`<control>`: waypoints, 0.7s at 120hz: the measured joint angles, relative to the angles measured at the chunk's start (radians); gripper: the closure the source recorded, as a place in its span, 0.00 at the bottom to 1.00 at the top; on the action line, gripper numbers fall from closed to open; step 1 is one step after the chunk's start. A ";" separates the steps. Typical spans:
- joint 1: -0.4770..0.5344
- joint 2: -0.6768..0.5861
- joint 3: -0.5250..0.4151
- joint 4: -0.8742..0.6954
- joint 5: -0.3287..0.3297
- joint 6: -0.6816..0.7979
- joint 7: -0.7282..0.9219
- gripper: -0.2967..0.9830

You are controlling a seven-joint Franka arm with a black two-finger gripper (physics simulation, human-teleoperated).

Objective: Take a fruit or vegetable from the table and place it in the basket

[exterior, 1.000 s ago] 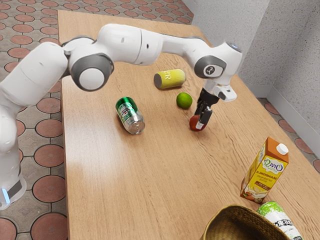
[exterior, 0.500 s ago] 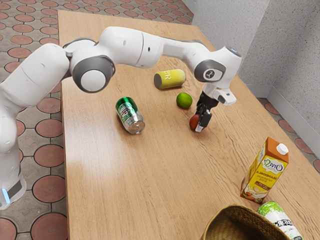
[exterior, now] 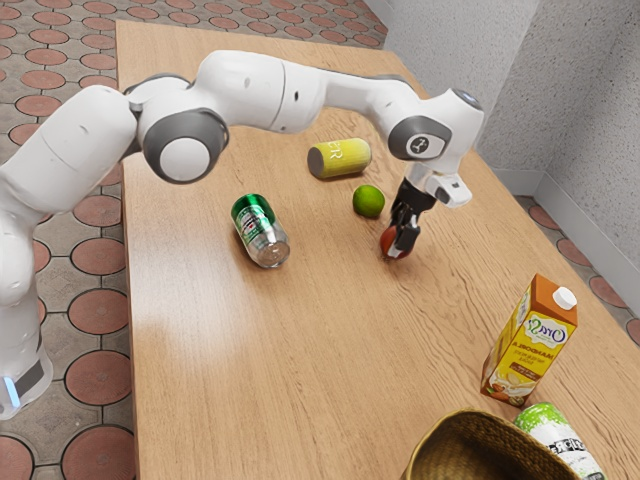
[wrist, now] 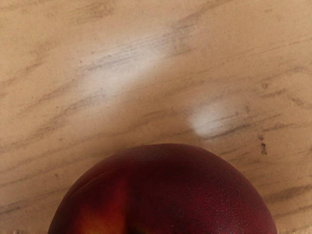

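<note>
In the exterior view my gripper [exterior: 403, 238] points down at the red fruit [exterior: 390, 245], fingers on either side, and is shut on it. One dark finger covers part of the fruit, which sits low between the fingertips, at or just above the table [exterior: 300, 330]. In the wrist view the dark red, rounded top of the fruit [wrist: 185, 195] lies close under my hand, with wood grain beyond it. The green lime [exterior: 368, 201] rests a short way from the gripper. At the lower edge of the exterior view stands the woven basket [exterior: 440, 445].
A yellow can [exterior: 340, 158] lies beyond the lime, and a green-and-silver can [exterior: 260, 232] lies toward the exterior view's left. The juice carton [exterior: 530, 340] stands upright near the basket, with a green-and-white can [exterior: 560, 440] beside the basket's rim.
My hand first came down around the red fruit, then the fingers closed on it and rose slightly, the fruit shifting up a little with them. The other objects have stayed where they were.
</note>
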 joint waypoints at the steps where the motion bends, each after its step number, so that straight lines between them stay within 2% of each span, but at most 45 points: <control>1: 0.000 -0.003 0.000 0.001 0.000 -0.001 0.000 0.48; 19: 0.000 -0.079 -0.001 0.056 0.004 -0.037 0.001 0.48; 48: -0.002 -0.184 -0.016 0.253 -0.002 -0.159 0.012 0.48; 68: -0.023 -0.275 -0.134 0.264 -0.001 -0.214 0.020 0.48; 84: -0.124 -0.322 -0.198 0.263 0.001 -0.236 0.024 0.48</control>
